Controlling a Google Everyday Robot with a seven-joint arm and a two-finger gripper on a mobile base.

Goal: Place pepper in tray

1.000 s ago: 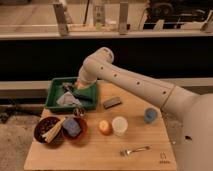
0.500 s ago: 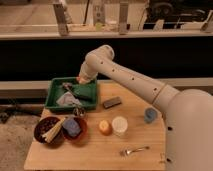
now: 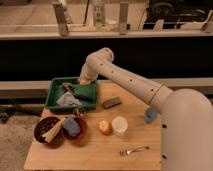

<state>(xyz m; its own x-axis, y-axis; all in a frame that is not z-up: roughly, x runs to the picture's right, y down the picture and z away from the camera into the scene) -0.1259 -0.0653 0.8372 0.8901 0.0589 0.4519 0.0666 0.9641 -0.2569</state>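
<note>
Gripper (image 3: 75,93) hangs well above the green tray (image 3: 64,108) on the bench (image 3: 140,131), jaw state cannot be told; pepper (image 3: 85,79) apparently the pale tan shape at the tray's rear rim.

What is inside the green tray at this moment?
A grey-blue cloth-like item and a dark utensil lie in the green tray. The gripper hangs over its back right part, covering what is beneath.
</note>
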